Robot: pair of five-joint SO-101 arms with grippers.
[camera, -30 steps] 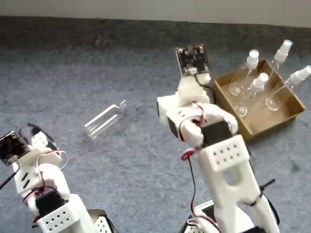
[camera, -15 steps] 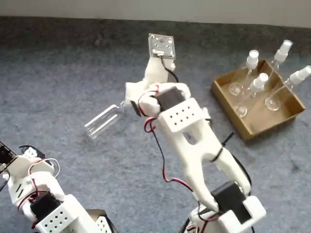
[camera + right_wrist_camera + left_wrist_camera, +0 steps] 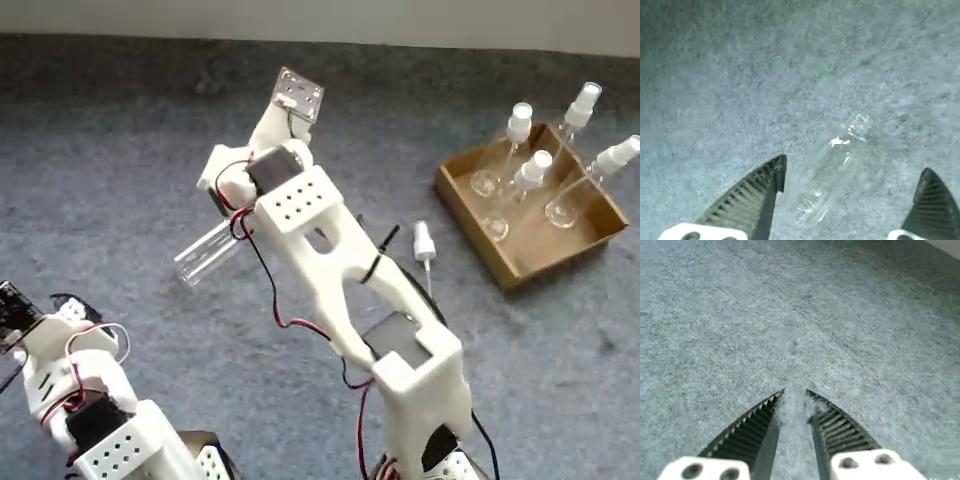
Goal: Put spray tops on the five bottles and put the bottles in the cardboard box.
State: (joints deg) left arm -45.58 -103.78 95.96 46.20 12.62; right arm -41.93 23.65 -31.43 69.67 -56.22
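Right gripper (image 3: 855,165), jaws spread wide, hung over the last capless bottle (image 3: 832,175) on the carpet (image 3: 120,150), its spray top (image 3: 424,243) at three o'clock, so pickup probably needed lowering and closing.

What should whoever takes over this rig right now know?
Right end effector: open, empty, above the uncapped bottle, which lies on its side on the carpet.
Left end effector: slightly open, empty, over bare carpet.
A loose spray top lies on the carpet between that bottle and the cardboard box.
Done: four bottles with spray tops on stand in the box.
Left to do: pick up the fifth bottle, fit the spray top, put it in the box.
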